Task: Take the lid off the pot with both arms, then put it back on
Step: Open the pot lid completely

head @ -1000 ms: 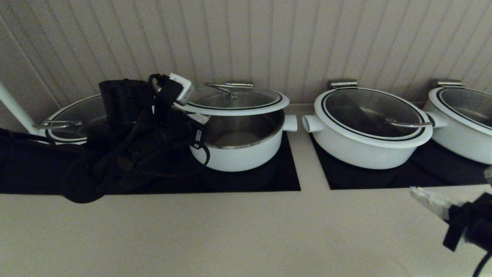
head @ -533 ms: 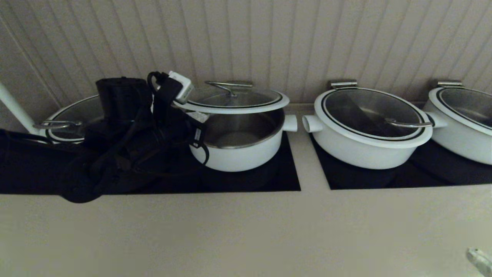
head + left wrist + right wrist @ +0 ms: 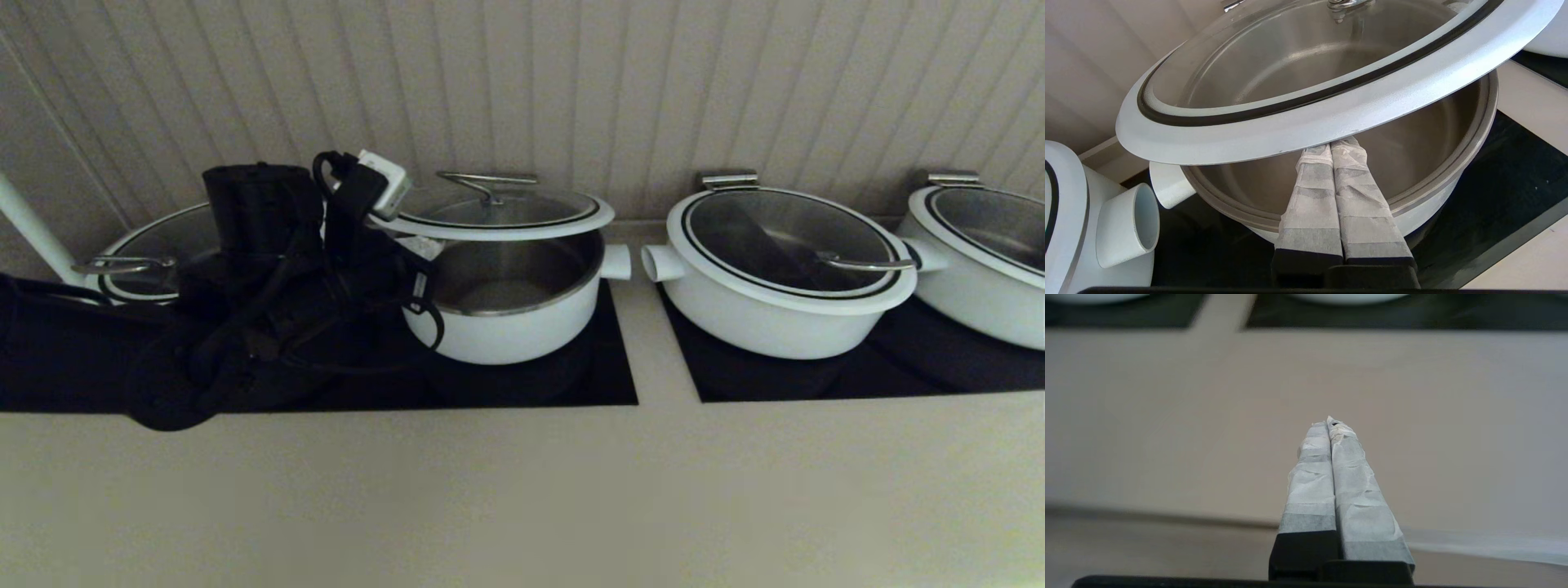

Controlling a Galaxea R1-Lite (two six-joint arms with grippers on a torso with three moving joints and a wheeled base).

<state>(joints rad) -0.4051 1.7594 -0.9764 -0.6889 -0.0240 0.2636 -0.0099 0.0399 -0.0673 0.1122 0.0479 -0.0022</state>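
**Lid propped above the pot on the left gripper's tips**

The left arm (image 3: 269, 269) reaches in from the robot's left across the dark cooktop (image 3: 604, 384), its black wrist and cables bunched against the near-left side of the white pot (image 3: 522, 327). The left gripper (image 3: 1333, 153) points into the pot's mouth, its two tape-wrapped fingers (image 3: 1310, 196) pressed together side by side with no gap between them. Their tips sit under the white rim of the lid (image 3: 1306, 122); they clamp nothing, and the lid rests on top of them.

The glass lid (image 3: 498, 214) is raised clear of the pot on the near side and roughly level in the head view, so the steel interior shows beneath it. Its metal handle (image 3: 488, 181) stands on top.

The right gripper (image 3: 1329, 424) is out of the head view. In its wrist view, its wrapped fingers are closed together on nothing, above the beige counter (image 3: 1167, 416), well apart from the pot.

Another lidded pot (image 3: 784, 278) sits on the neighbouring cooktop to the right.
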